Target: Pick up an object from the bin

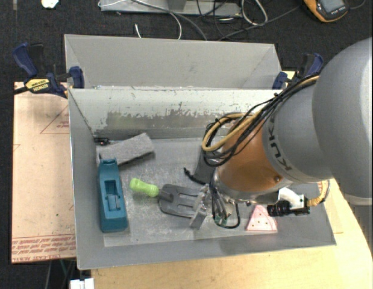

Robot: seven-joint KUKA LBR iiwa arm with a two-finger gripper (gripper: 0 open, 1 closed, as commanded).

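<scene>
My gripper (202, 213) hangs low over the middle of the bin floor, below the arm's orange cover. Its tip is at the right end of a dark grey flat plastic tool (174, 198) with ribbed slots, which lies on the floor. Whether it touches that tool is hidden. A small lime-green cylinder (144, 188) lies just left of the grey tool. A pink triangle (260, 220) with small holes lies to the right of the gripper near the front wall.
A blue oblong dispenser-like thing (111, 196) lies along the left wall. A grey foam block (127, 149) sits at the back left. A white piece (288, 195) peeks out at the right, under the arm. The arm and its cables cover the bin's right half.
</scene>
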